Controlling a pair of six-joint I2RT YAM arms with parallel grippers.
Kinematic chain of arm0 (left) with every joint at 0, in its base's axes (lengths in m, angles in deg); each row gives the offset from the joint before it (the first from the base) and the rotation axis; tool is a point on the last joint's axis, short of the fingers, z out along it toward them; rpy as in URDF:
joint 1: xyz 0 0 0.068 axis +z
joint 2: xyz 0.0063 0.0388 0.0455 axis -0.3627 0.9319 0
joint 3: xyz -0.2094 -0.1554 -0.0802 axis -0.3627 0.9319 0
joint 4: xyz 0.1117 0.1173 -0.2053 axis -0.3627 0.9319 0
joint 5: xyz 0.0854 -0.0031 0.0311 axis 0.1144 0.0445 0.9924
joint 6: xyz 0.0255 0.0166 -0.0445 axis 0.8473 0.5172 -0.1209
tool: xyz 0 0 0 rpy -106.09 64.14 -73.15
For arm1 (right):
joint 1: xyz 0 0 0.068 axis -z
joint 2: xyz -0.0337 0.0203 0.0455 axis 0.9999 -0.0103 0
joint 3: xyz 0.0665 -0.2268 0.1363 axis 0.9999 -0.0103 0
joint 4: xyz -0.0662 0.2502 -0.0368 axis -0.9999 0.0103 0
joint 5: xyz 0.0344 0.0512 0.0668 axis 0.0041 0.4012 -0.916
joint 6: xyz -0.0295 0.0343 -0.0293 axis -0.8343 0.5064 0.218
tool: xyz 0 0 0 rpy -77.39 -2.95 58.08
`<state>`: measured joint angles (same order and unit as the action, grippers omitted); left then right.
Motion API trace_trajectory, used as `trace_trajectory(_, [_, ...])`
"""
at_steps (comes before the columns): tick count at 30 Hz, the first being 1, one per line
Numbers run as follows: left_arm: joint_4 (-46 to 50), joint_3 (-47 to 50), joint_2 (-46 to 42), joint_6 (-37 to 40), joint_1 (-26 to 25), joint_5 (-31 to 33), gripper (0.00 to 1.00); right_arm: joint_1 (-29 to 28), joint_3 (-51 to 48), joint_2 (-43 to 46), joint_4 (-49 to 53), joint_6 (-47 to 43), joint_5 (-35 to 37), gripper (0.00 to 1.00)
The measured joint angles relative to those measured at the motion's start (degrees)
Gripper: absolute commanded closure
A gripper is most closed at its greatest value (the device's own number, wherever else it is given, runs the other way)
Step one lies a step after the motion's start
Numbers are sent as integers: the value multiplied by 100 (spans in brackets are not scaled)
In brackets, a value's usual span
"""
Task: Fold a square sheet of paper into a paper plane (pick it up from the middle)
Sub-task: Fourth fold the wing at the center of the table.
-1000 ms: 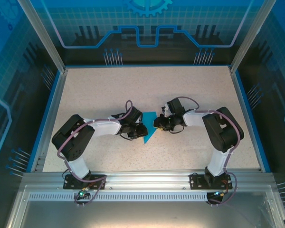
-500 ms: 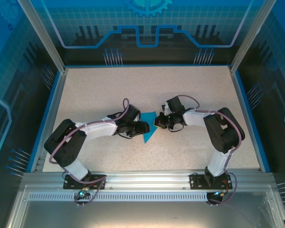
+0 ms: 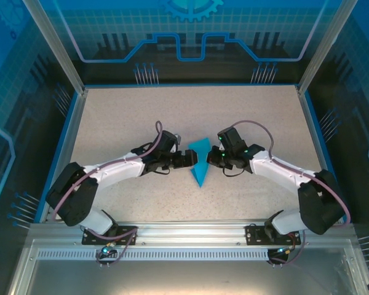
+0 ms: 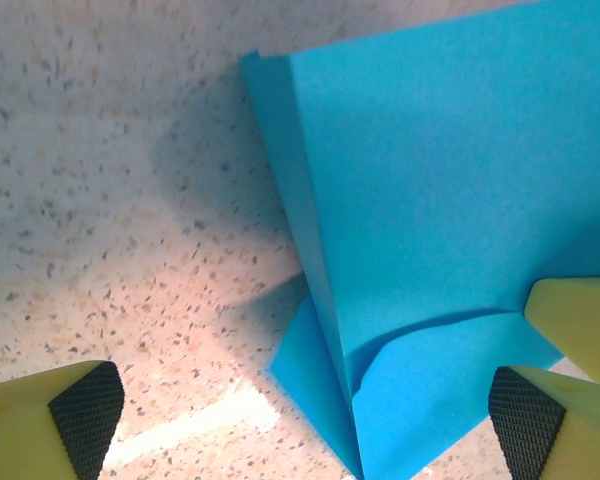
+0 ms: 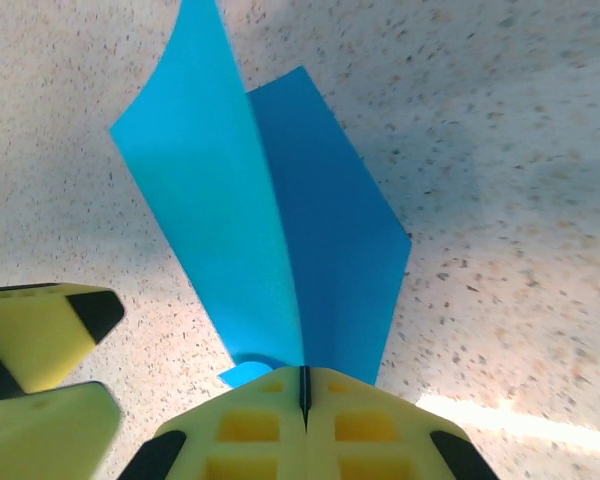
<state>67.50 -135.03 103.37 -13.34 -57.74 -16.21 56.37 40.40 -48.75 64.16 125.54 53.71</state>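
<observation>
While the right claw [image 3: 211,158] clamps the paper plane [image 3: 201,169] from 3 o'clock, the left claw [image 3: 191,158] gapes wide at 9 o'clock over the speckled desk [image 3: 129,117].

Speckled beige table [image 3: 123,110]; blue paper plane [image 3: 200,161] held above it
</observation>
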Motion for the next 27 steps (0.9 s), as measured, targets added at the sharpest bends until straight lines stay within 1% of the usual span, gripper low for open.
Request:
trace_trajectory(4, [-114,66,-424,120,33,122,1,-57,256,273,219,116,461,99])
trace_trajectory(9, [-103,94,-745,302,33,282,2,-153,601,299,374,157,837,99])
trace_trajectory(15, [-155,302,-1005,649,31,339,2,-229,776,-68,348,431,1016,99])
trace_trajectory(18, [-404,599,-1021,997,-35,361,1,-236,682,-328,256,732,1051,100])
trace_trajectory(21, [-745,973,-1021,1377,-212,382,2,-245,527,-483,151,1084,1051,100])
trace_trajectory(24, [-1176,1287,-1021,1729,-356,385,6,-269,415,-575,50,1460,1051,100])
trace_trajectory(25, [-1311,1362,-1014,1827,-385,382,10,-271,378,-603,26,1600,1051,100])
trace_trajectory(27, [-1604,1453,-962,2048,-444,389,11,-271,297,-640,-11,1871,1054,100])
